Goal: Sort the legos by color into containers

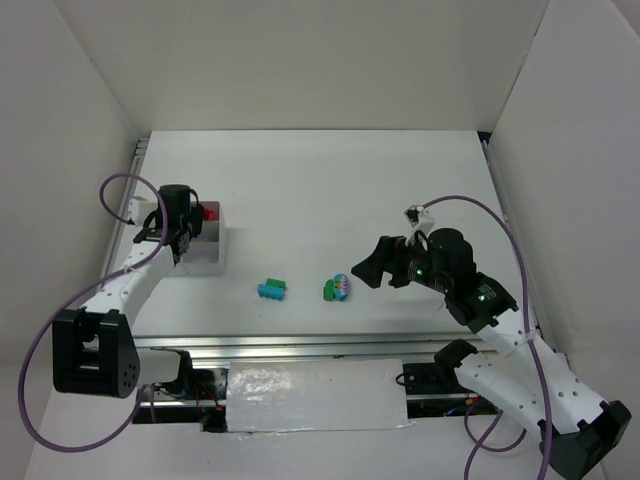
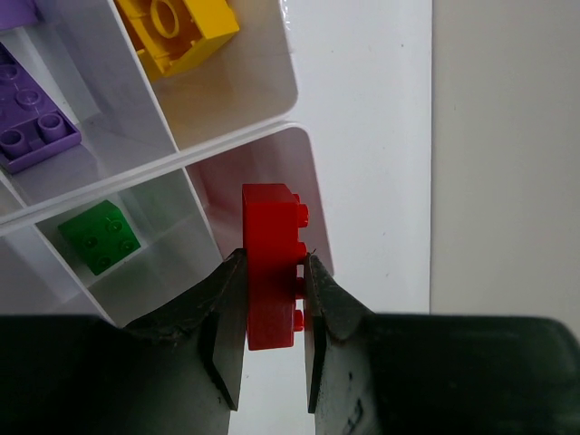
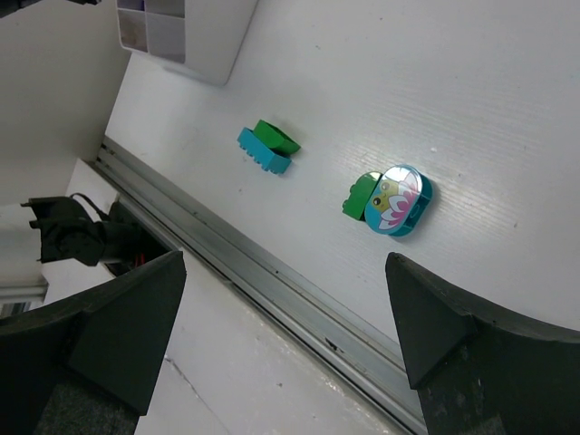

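Note:
My left gripper [image 2: 275,272] is shut on a red studded lego [image 2: 270,227] and holds it over a corner compartment of the white tray [image 2: 236,140]. Neighbouring containers hold a yellow lego [image 2: 177,27], a purple one [image 2: 32,127] and a green one [image 2: 100,236]. In the top view the left gripper [image 1: 178,240] hangs over the tray [image 1: 212,262] at the table's left. On the table lie a teal-and-green brick pair [image 1: 272,289] and a teal oval piece against a green brick [image 1: 337,289]. My right gripper [image 1: 370,265] is open and empty, just right of them.
The right wrist view shows the teal-green pair [image 3: 267,149], the flower-printed teal oval [image 3: 397,199] with its green brick [image 3: 361,195], and a tray corner [image 3: 181,36]. A metal rail [image 3: 272,290] runs along the table's near edge. White walls enclose the table.

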